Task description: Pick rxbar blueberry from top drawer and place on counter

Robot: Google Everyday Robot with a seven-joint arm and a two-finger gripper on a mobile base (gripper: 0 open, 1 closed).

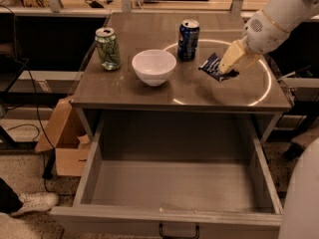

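My gripper [228, 67] reaches in from the upper right, its yellowish fingers [234, 58] shut on the rxbar blueberry [212, 66]. The dark navy wrapper hangs tilted, low over the right part of the counter [199, 91], inside the white circular arc. Whether the wrapper touches the counter I cannot tell. The top drawer [174, 183] is pulled fully open below the counter. Its grey floor is bare and its dark handle [178, 231] is at the front edge.
On the counter stand a blue soda can [188, 39] just left of the bar, a white bowl [154, 66] and a green can [108, 49]. A cardboard box [67, 143] sits on the floor at left. A shoe [30, 203] is at lower left.
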